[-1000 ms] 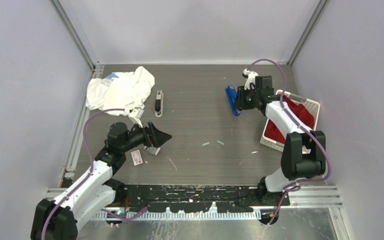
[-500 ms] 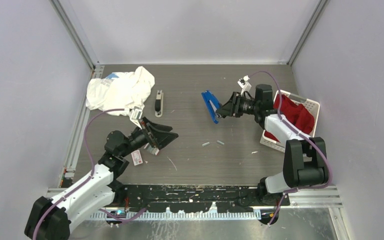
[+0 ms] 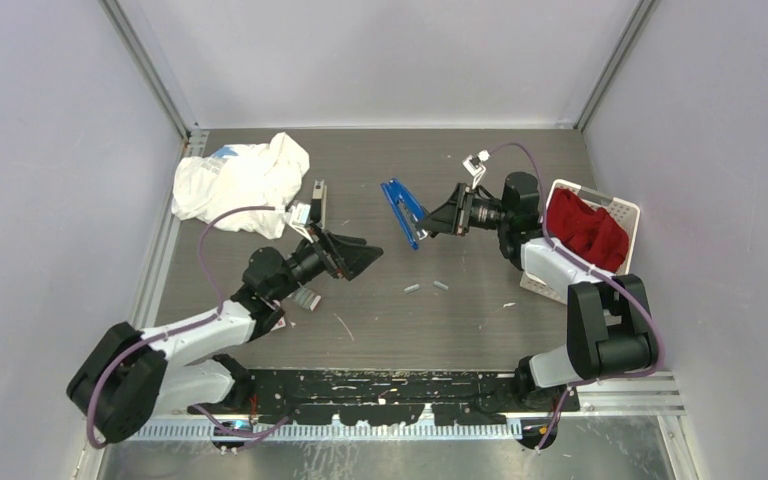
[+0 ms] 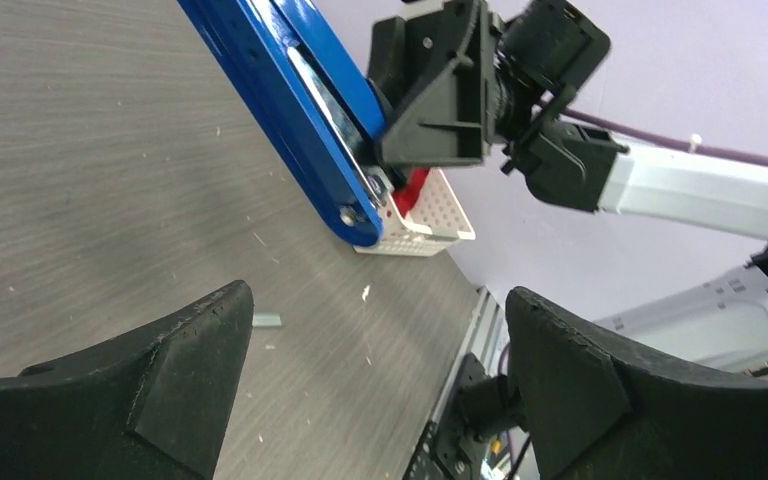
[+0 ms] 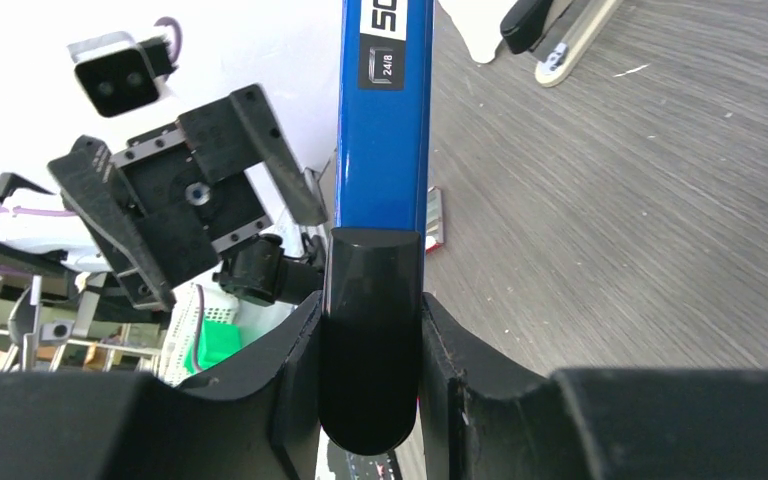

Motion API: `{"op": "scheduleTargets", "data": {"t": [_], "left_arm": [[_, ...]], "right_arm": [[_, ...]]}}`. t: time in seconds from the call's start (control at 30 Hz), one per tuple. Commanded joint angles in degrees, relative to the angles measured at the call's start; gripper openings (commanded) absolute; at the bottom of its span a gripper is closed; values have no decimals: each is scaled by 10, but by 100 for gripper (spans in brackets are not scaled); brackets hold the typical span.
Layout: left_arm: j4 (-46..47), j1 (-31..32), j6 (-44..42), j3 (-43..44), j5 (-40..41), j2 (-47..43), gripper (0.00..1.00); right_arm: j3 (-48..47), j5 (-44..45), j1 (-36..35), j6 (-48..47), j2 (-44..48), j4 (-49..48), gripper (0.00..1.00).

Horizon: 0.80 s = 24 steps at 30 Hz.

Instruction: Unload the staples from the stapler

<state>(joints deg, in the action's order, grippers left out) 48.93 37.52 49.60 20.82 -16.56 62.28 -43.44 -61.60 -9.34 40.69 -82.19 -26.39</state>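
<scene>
R pincer (image 3: 428, 226): pinching the blue stapler (image 3: 401, 207) by its black front end, a jaw pressed on each side (clear in R wrist view). Stapler is lifted off the bench (image 3: 390, 330) and tilted, its rear end pointing away from R pincer toward the L arm's side. Prob. held in the air so the other arm can reach the magazine w/ nothing in the way.

L pincer (image 3: 364, 258): spread wide, nothing btwn the fingers. It faces R pincer across a gap and isn't touching the stapler. In L wrist view the stapler sits ahead of & above L pincer's fingers. A silver rail shows btwn blue top & blue base, so the body looks a bit parted. Judgement: one arm steadies, the other comes in open to work the strip out.

Staples (image 3: 412, 289): two short grey strips flat on the bench, near each other but apart. They lie below R pincer, roughly btwn the two pincers, a little toward the arm bases. Whether more sit in the rail: can't tell.

Other: 2nd stapler, dark/grey (image 3: 318, 192), on the bench behind L pincer's wrist, near a white cloth (image 3: 240, 178). Basket (image 3: 628, 210) w/ red cloth (image 3: 585, 228) sits behind R pincer, beside its arm.

Stage, as I read it: some strips out, job not shown finished. Risk: R's hold is at one end only, so a push from L could pivot the stapler.
</scene>
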Motion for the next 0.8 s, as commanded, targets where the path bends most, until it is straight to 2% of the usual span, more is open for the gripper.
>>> {"op": "scheduleTargets", "data": {"t": [0.0, 0.37, 0.47, 0.7, 0.73, 0.77], "left_arm": [[127, 5, 9, 52, 33, 73, 96], [292, 7, 62, 111, 28, 246, 88], [323, 8, 71, 123, 21, 274, 79], [330, 11, 78, 148, 4, 301, 67], [330, 11, 77, 150, 2, 303, 63], [330, 11, 76, 152, -3, 305, 55]], "right_arm": [[-5, -37, -10, 55, 30, -124, 1], [5, -51, -25, 97, 24, -187, 1], [5, -53, -30, 98, 20, -190, 1], [5, -55, -35, 96, 12, -191, 1], [5, -56, -35, 95, 12, -190, 1], [5, -56, -35, 94, 11, -190, 1]]}}
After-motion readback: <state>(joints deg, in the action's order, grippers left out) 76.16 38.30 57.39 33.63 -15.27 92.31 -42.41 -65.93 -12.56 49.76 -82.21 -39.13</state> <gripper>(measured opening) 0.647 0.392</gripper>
